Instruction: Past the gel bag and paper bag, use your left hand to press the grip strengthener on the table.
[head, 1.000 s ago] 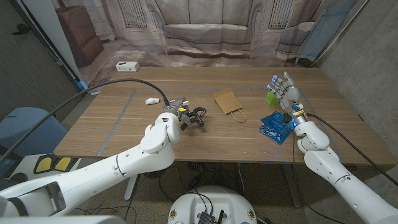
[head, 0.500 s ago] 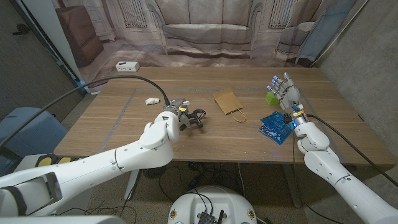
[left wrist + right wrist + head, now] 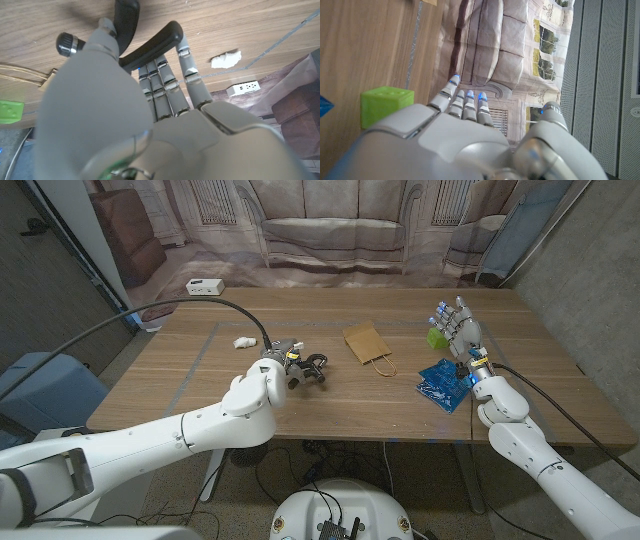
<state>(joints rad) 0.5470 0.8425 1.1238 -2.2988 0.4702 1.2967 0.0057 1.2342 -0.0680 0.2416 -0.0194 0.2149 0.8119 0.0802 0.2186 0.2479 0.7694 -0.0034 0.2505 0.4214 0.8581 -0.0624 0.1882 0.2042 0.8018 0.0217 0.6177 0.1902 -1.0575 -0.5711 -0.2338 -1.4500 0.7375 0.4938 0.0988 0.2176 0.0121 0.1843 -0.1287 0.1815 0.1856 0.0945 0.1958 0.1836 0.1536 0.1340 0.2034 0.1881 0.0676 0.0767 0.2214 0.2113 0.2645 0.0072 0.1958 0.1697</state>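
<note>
Little has shifted over the past second: the left hand [image 3: 287, 361] has edged a touch further across the wooden counter [image 3: 200, 385] and stays on the black grip strengthener [image 3: 314, 367], which has barely moved. Seen from the left wrist, the fingers [image 3: 161, 75] reach over the strengthener's two black handles [image 3: 150, 47], with the thumb beside the knurled black knob [image 3: 66, 43]; whether they press down or merely touch cannot be told. From the head camera the strengthener sits near the counter's middle, partly hidden behind the left hand.

Just beyond it, toward the far side, lies the flat brown paper bag [image 3: 366, 342] with its twisted handle pointing to the near edge. A small white crumpled scrap [image 3: 243, 341] rests on the counter to the left of the hand. A white power strip [image 3: 204, 286] lies on the counter at the far left corner.

Well apart on the right, the right hand [image 3: 458, 327] stands upright with fingers spread and blue-lit tips, holding nothing. A bright green cube [image 3: 435, 338] sits just beside it, and the blue gel bag [image 3: 445, 383] lies near the wrist. A printed backdrop of a sofa [image 3: 325, 225] hangs behind the counter
</note>
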